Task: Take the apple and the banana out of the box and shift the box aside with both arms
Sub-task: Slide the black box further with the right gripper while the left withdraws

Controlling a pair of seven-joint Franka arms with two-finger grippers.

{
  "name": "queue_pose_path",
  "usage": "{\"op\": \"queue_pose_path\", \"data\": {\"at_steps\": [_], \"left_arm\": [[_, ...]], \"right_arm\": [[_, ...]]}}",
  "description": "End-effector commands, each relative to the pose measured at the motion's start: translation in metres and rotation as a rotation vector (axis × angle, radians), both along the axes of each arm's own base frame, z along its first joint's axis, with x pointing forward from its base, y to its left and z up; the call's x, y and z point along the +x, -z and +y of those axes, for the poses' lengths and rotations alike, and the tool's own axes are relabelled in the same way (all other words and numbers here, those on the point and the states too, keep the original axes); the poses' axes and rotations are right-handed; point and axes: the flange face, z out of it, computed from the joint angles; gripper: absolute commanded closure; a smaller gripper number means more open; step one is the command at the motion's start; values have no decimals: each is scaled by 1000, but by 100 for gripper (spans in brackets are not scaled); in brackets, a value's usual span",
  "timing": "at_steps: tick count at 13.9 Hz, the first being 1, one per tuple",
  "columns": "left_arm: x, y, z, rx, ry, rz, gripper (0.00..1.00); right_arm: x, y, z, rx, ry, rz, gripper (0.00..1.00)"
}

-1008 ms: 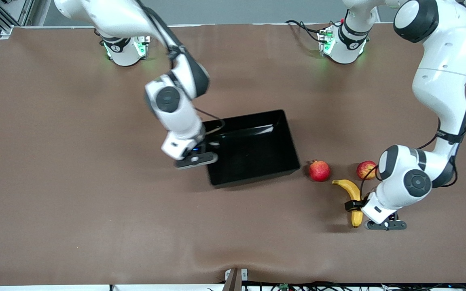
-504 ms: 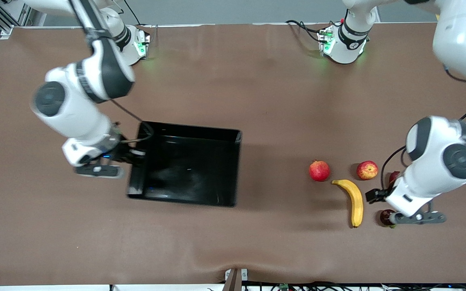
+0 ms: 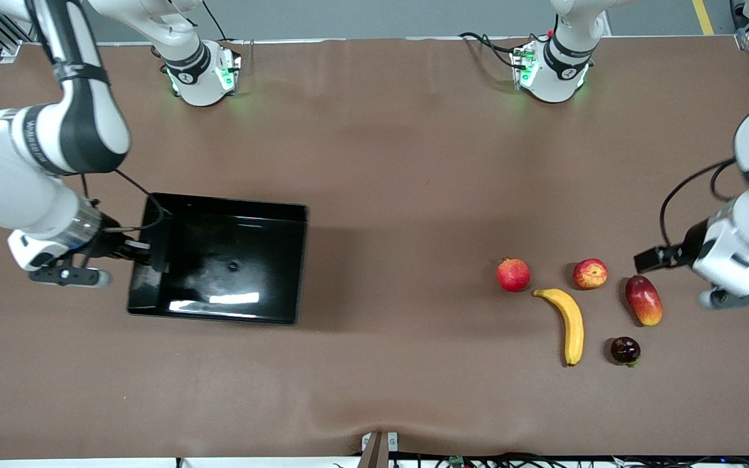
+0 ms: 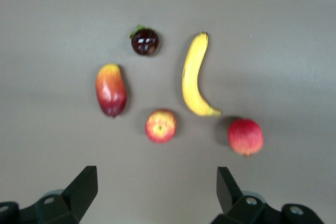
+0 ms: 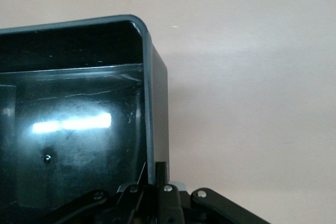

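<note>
The black box (image 3: 225, 203) is held up over the table toward the right arm's end. My right gripper (image 3: 144, 253) is shut on the box's end wall (image 5: 148, 103); the right wrist view shows my gripper (image 5: 157, 169) pinching that wall. The yellow banana (image 3: 571, 322) and the small apple (image 3: 590, 273) lie toward the left arm's end. My left gripper (image 3: 649, 259) is open and empty, up over the table beside the fruits. The left wrist view looks down past my gripper (image 4: 156, 187) on the banana (image 4: 193, 77) and the apple (image 4: 160, 125).
A red pomegranate (image 3: 513, 274), a red-yellow mango (image 3: 643, 300) and a small dark round fruit (image 3: 625, 350) lie around the banana. They also show in the left wrist view: pomegranate (image 4: 245, 136), mango (image 4: 111, 89), dark fruit (image 4: 144, 41). The box is empty inside.
My right gripper has moved the box over the table toward the right arm's end. My left gripper has risen and moved away from the banana, uncovering the mango and the dark fruit.
</note>
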Motion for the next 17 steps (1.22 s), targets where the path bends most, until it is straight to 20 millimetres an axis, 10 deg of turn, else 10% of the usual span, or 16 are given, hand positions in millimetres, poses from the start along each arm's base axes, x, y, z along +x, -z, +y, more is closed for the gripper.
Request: {"op": "queue_pose_path", "data": {"at_steps": [1, 9, 17], "left_arm": [[-34, -33, -10, 0, 8, 13, 0], [-108, -59, -43, -30, 39, 20, 0], [-135, -66, -38, -35, 22, 35, 0]], "right_arm": [[-22, 3, -51, 9, -26, -40, 100], [-60, 86, -199, 88, 26, -45, 100], [-71, 156, -242, 146, 40, -10, 100]]}}
